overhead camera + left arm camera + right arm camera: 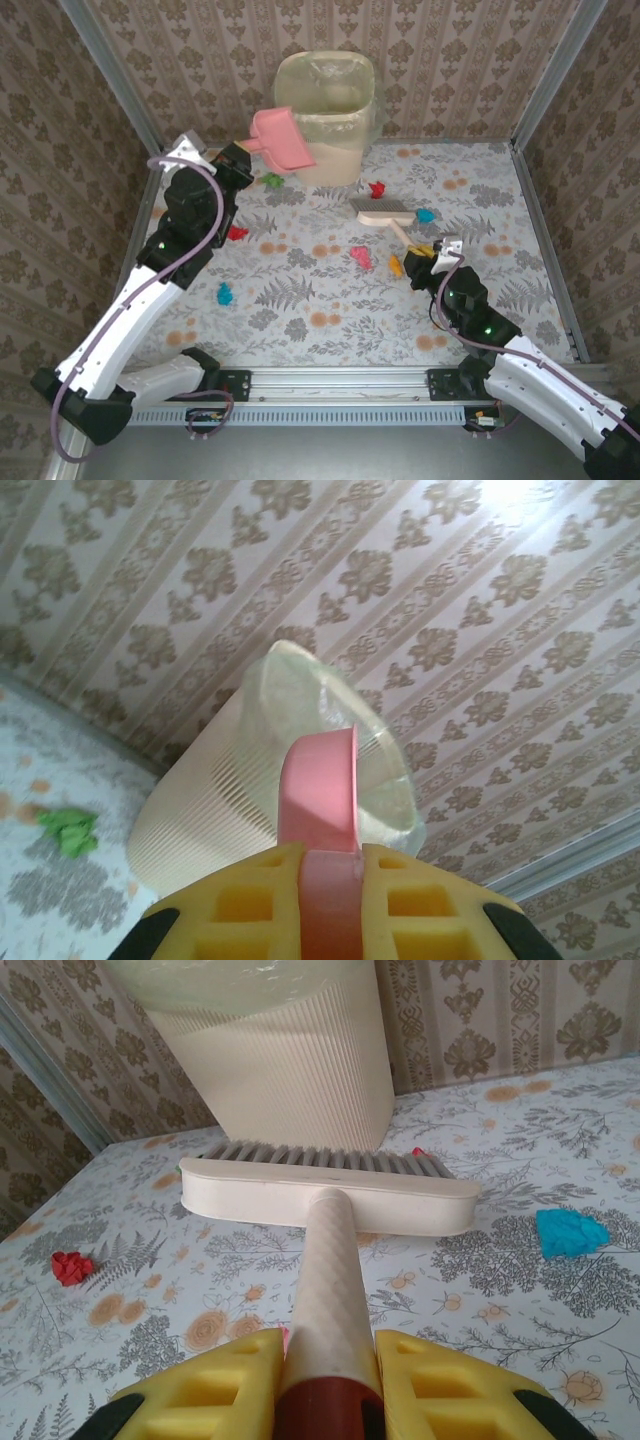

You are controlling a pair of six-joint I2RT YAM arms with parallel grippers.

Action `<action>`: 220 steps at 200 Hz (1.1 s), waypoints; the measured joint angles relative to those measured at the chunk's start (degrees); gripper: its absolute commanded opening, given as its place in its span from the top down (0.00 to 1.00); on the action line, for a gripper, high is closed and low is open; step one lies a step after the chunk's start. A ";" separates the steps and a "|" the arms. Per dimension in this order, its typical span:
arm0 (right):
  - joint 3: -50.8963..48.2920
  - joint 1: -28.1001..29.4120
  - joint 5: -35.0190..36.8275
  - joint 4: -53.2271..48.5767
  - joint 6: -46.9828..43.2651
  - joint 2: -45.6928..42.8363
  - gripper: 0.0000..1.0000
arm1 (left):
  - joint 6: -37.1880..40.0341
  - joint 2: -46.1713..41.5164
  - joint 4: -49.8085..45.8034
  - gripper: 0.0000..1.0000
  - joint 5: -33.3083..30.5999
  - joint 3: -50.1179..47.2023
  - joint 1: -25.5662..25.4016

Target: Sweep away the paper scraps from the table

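The left gripper point(245, 150) is clamped on the handle of the one pink dustpan point(283, 138), held up off the table point(300, 345) at about 11 o'clock, with its blade beside the rim of the single ribbed bin point(325, 115) at 12. The right gripper point(441, 252) is closed around the handle of the one cream brush point(385, 212), whose head sits just past centre toward 1 o'clock. Seven paper scraps point(361, 257) lie spread over the table. Two are red, at 9 and at 12 just beyond the brush head; two are blue, at 8 and 2; one green sits by the bin's foot at 11. One pink and one orange lie near centre beside the right gripper. The main risk, I judge, is sweeping while the pan is aloft, since the bristles would flick light scraps toward the rails or against the bin's foot. The orange bit lies so near the right wrist that the arm could drag it. The pan might also knock the bin when lowered.
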 measured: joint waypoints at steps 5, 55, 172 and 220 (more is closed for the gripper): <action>-0.17 0.00 0.00 -0.02 0.22 0.00 1.00 | -0.85 -0.94 0.11 1.00 -0.44 -1.49 -0.28; -1.29 0.00 0.02 0.39 2.47 -0.37 1.00 | -12.55 -9.77 2.82 1.00 -3.17 -21.42 -1.70; -1.73 0.07 -0.28 1.27 3.89 2.23 1.00 | -30.47 -0.35 17.38 1.00 -5.49 -41.03 -3.65; -1.70 0.39 -0.31 2.14 3.87 5.14 1.00 | -32.63 8.26 26.84 1.00 -3.87 -42.40 -2.05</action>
